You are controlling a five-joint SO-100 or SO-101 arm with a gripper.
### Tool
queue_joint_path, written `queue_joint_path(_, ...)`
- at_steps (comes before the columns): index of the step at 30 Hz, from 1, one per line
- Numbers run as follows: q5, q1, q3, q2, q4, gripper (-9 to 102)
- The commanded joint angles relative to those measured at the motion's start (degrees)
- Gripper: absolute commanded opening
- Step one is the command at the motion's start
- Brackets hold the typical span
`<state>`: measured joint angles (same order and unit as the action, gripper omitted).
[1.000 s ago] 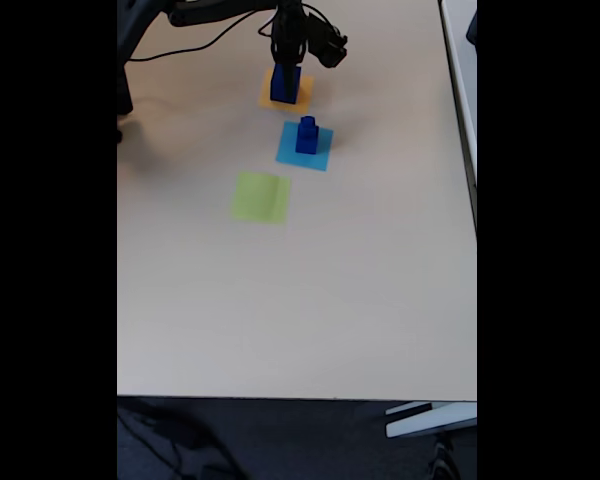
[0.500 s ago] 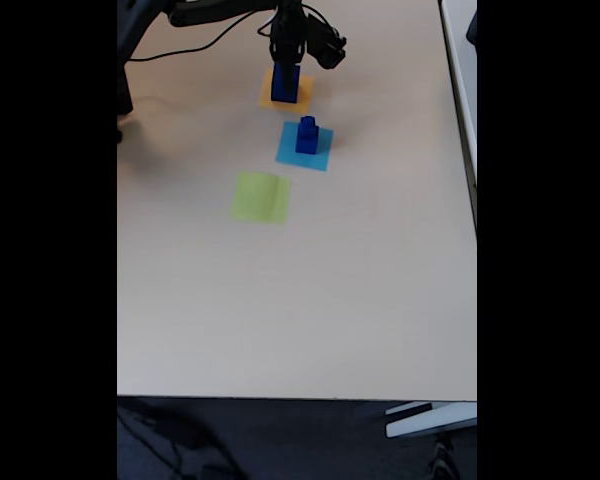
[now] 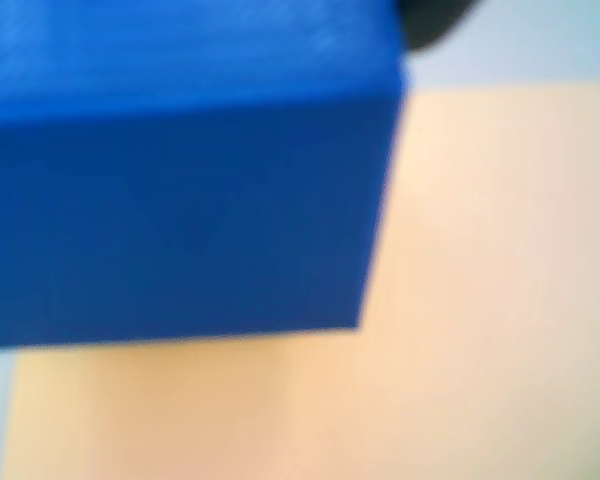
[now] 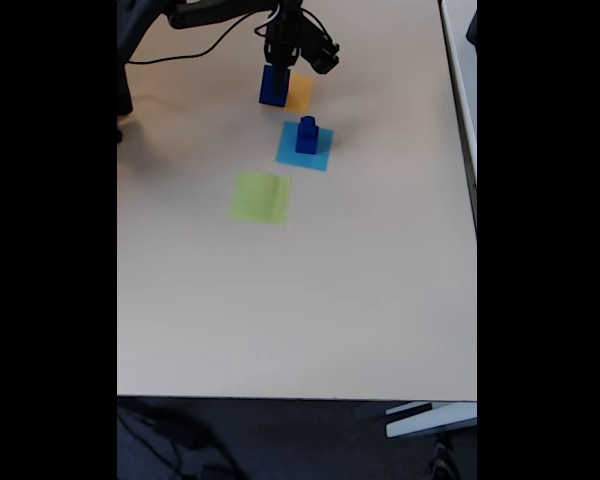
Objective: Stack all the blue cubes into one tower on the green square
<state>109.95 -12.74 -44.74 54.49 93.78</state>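
In the fixed view my gripper [image 4: 277, 70] is shut on the large blue cube [image 4: 273, 87] and holds it above the left edge of the orange square [image 4: 300, 93]. The wrist view shows the same cube [image 3: 180, 170] up close and blurred, over a pale orange surface. A medium blue cube [image 4: 307, 141] stands on the light-blue square [image 4: 292, 152], and a small blue cube [image 4: 307, 122] rests on top of it. The green square [image 4: 261, 197] lies bare, nearer the camera and to the left of the light-blue square.
The arm's dark base [image 4: 126, 60] and a black cable [image 4: 185, 48] sit at the far left of the beige table [image 4: 310, 300]. The table's right edge [image 4: 474, 200] borders a white frame. The front edge [image 4: 296, 397] drops to a dark floor.
The large blue cube has come up off the orange square and shifted left with my gripper, uncovering most of the square. The two stacked cubes have not moved.
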Motion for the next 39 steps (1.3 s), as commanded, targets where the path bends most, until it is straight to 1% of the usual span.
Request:
queue_joint_path(1, -0.79, 0.7, 3.34, 9.58, 2.9, 4)
queue_joint_path(4, -1.49, 1.23, 3.08, 12.13, 4.66, 4)
queue_joint_path(9, -4.75, 3.25, -0.7, 17.58, 4.83, 4)
queue_joint_path(16, -13.54, 9.49, -8.35, 26.1, 2.02, 3)
queue_joint_path(26, -18.46, 15.64, -23.55, 37.79, -0.09, 3)
queue_joint_path(31, -22.24, 19.6, -27.07, 39.73, -2.02, 3)
queue_joint_path(39, -28.39, 25.31, -30.23, 38.94, -7.29, 3)
